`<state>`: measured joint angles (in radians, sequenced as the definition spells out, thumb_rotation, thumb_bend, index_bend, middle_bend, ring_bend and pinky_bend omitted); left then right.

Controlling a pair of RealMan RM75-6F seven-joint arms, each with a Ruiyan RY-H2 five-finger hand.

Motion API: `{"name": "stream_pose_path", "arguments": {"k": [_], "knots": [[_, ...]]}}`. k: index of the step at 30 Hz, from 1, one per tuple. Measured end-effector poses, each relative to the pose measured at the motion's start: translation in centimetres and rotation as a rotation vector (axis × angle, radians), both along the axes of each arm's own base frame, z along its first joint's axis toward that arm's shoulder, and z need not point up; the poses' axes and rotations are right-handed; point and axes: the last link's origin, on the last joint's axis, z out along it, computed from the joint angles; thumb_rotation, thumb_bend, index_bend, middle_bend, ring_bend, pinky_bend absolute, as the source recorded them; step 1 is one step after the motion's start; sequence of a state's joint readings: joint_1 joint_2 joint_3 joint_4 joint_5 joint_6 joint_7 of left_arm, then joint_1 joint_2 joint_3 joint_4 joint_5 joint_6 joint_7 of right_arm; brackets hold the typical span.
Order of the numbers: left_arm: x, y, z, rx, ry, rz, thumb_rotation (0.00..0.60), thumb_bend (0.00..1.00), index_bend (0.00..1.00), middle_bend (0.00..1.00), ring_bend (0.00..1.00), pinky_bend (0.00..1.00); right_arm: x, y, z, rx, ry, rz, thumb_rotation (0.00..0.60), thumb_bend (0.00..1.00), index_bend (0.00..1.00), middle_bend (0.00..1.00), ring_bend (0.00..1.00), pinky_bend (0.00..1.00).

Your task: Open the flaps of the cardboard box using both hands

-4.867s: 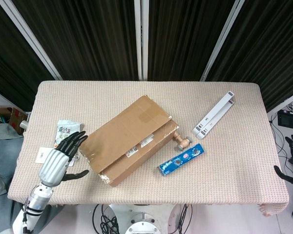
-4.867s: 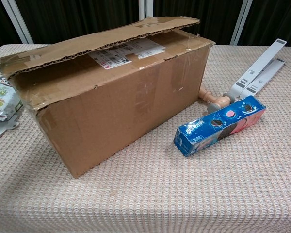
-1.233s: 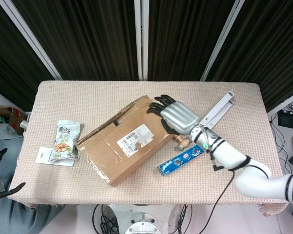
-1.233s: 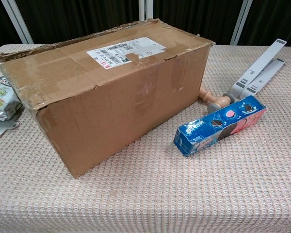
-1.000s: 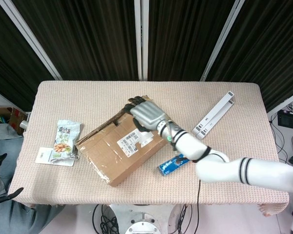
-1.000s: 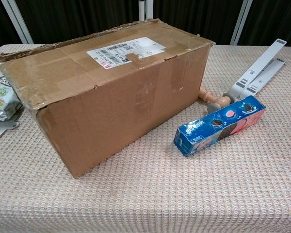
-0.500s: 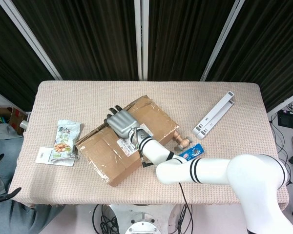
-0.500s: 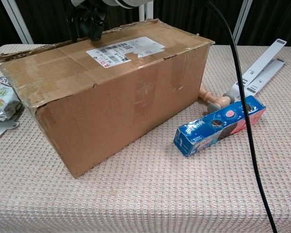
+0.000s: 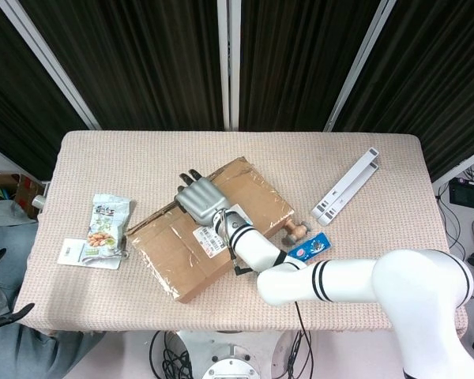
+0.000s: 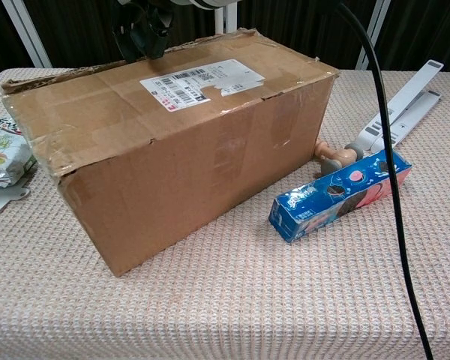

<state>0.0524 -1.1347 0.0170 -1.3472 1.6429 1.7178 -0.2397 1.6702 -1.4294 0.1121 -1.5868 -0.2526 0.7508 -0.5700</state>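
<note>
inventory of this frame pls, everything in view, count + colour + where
cardboard box: 1, brown, table centre, flaps down, white label on top
blue carton: 1, blue and pink, lying right of the box
wooden piece: 1, tan, between box and blue carton
white stand: 1, white, far right of the table
snack packet: 1, green and white, left of the box
white card: 1, partly under the snack packet
table: 1, beige woven cover
right hand: 1, grey with dark fingers, over the box's far top edge
left hand: dark fingers only, at the head view's left edge

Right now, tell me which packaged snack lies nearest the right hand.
The green snack bag, left of the cardboard box; the blue cookie box lies farther from the right hand.
</note>
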Motion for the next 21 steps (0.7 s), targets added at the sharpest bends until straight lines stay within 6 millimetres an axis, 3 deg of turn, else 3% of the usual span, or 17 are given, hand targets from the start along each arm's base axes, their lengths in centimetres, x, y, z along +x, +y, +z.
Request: {"name": "stream_pose_path", "arguments": {"k": [15,21], "knots": [[0.0,0.2,-0.2,-0.021,-0.017,0.019,0.425,0.0,0.07,0.14,0.16,0.23,0.2,0.6,1.8,-0.027,0.01,0.023,0.6,0.79,0.56,0.45,0.0,0.0],[0.1,0.4,0.0,-0.022,-0.026,0.015,0.427,0.0,0.07,0.14,0.16,0.23,0.6,1.2,3.5,-0.022,-0.005,0.033,0.6,0.79,0.58,0.49,0.0,0.0]]}}
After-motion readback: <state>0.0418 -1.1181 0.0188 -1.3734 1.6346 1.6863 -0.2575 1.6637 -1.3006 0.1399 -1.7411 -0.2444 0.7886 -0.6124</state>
